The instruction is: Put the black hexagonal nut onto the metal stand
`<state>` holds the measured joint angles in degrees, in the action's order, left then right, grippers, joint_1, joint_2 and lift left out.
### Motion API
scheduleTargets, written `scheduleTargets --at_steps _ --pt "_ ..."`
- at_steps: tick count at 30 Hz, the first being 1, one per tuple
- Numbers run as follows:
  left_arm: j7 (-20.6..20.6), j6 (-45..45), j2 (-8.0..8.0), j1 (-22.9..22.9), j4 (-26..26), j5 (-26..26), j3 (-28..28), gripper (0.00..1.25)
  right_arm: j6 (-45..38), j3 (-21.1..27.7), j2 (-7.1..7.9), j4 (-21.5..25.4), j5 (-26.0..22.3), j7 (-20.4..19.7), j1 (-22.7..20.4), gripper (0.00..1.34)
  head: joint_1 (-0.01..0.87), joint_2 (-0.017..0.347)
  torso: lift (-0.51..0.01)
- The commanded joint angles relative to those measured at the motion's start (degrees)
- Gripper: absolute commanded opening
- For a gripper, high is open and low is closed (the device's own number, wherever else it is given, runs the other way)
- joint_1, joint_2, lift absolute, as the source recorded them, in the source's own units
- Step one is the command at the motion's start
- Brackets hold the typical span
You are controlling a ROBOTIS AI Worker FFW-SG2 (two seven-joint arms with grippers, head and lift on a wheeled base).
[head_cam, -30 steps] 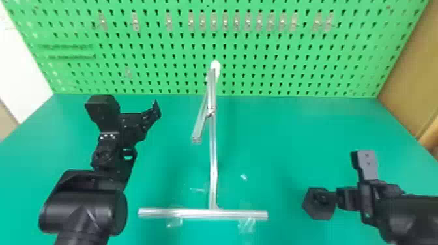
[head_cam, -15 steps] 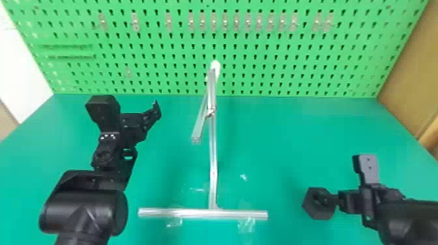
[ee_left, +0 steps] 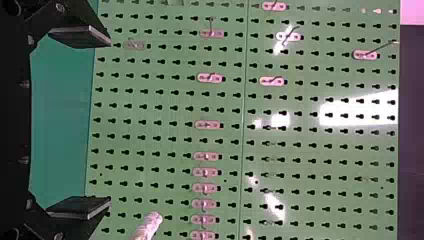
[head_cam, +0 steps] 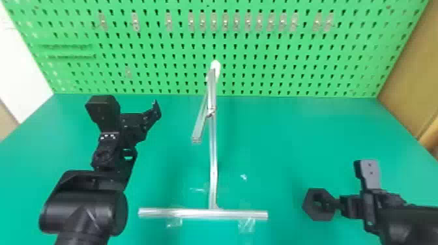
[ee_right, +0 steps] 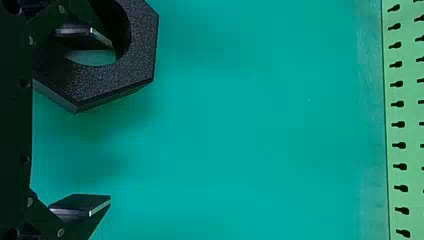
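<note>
In the head view my right gripper point(head_cam: 348, 187) is at the lower right, its fingers wide apart. One finger overlaps the hole of the black hexagonal nut point(head_cam: 309, 206). From the right wrist view, that finger's tip shows within the ring of the nut point(ee_right: 140, 60), while the far finger of the right gripper point(ee_right: 110, 122) stands well away. Whether the nut touches the table I cannot tell. The metal stand point(head_cam: 212, 163) rises mid-table, one bar angled toward me. Left of it, my left gripper point(head_cam: 127, 106) is parked open; the left wrist view has the left gripper point(ee_left: 110, 124) near the stand's white tip point(ee_left: 152, 220).
A green pegboard point(head_cam: 182, 45) with small metal hooks borders the back of the green table point(head_cam: 280, 136). Clear tape point(head_cam: 246, 224) lies at the stand's base bar. A brown panel point(head_cam: 410, 75) stands on the right.
My right gripper has shifted slightly toward the robot. The nut has tipped in place so that its hole faces the head camera more. The left arm and the stand are unchanged.
</note>
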<state>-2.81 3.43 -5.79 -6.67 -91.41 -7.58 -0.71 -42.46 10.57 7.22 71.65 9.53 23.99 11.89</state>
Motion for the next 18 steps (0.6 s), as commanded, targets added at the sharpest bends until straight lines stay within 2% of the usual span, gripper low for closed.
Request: scheduleTargets --at_steps 1,4,8,11,18 --pt "0.0 0.0 -0.01 0.0 0.0 0.0 -0.1 1.09 0.0 -0.1 -0.01 0.0 0.1 0.0 0.1 0.98 0.693 0.081 -0.001" --pt "0.0 0.0 -0.01 0.0 0.0 0.0 -0.1 1.09 -0.5 -0.3 -0.01 0.0 0.3 0.0 0.2 0.71 0.693 0.081 -0.001" --pt "0.0 0.0 -0.01 0.1 0.0 0.1 0.0 1.09 -1.9 -0.9 -0.01 0.0 1.1 0.0 0.5 0.52 0.693 0.081 -0.001" --pt "0.0 0.0 -0.01 0.1 0.0 0.1 0.0 1.09 -3.4 -1.7 -0.01 0.4 2.5 0.0 1.1 0.32 0.693 0.081 -0.001" --pt "0.0 0.0 -0.01 0.0 0.0 0.1 0.1 1.09 -6.3 -4.2 0.16 2.2 5.6 -0.4 1.7 0.21 0.693 0.081 -0.001"
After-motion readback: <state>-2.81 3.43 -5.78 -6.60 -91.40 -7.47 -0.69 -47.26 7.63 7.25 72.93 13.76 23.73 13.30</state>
